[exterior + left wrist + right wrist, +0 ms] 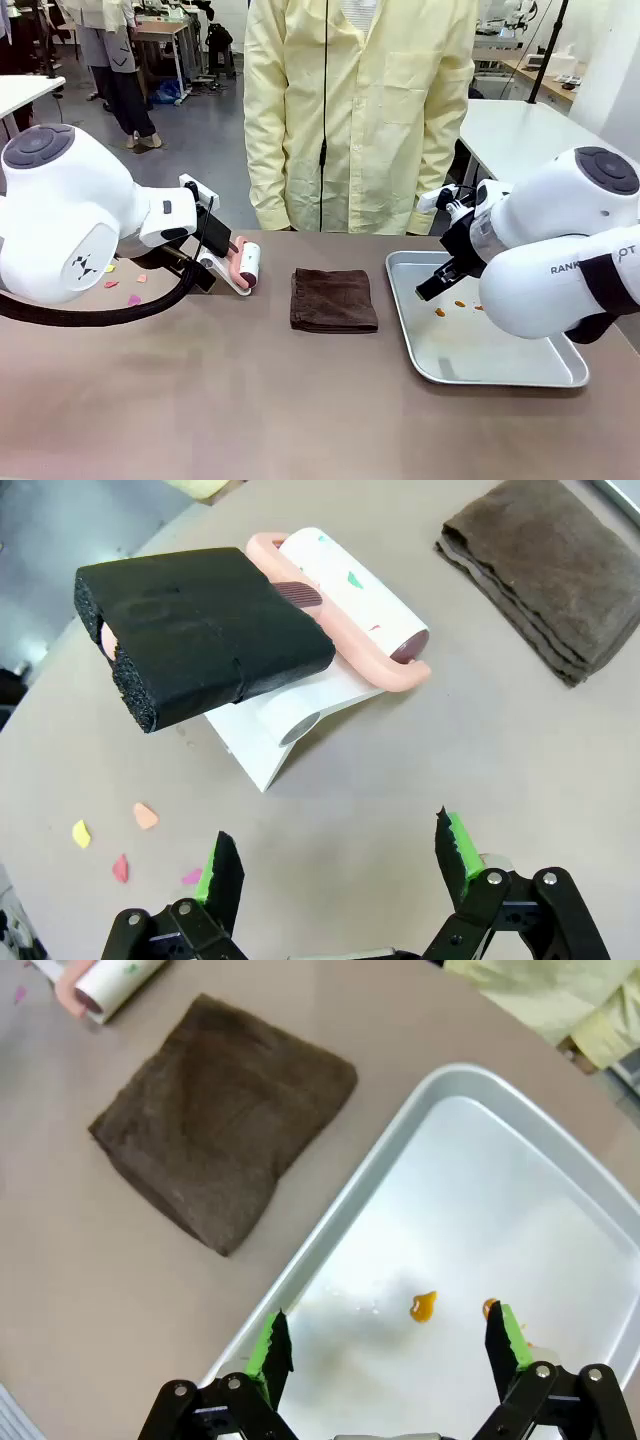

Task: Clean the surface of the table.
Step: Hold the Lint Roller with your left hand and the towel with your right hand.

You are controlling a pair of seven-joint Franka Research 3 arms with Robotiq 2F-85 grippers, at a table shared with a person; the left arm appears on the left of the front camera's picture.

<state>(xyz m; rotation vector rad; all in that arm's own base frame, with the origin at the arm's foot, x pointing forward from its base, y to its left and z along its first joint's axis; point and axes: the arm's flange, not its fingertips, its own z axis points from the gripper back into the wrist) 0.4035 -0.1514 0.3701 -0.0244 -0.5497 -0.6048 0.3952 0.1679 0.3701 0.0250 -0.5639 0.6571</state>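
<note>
The taupe-brown table (pixel 250 400) carries small coloured paper scraps (pixel 145 815) near its left end, also seen as scraps (pixel 133 299) beside the left arm. A lint roller (pixel 345 590) with a pink frame and a black foam handle (pixel 200 630) rests on a white stand. My left gripper (pixel 340 855) hovers open just short of it, above bare table. A folded brown cloth (pixel 333 298) lies in the middle. My right gripper (pixel 388 1340) hangs open over the silver tray (pixel 560 1160), above two orange spots (pixel 423 1306).
A person in a pale yellow coat (pixel 360 110) stands at the far edge, behind the cloth. The tray (pixel 500 370) takes up the right part of the table. Bare tabletop stretches along the near side.
</note>
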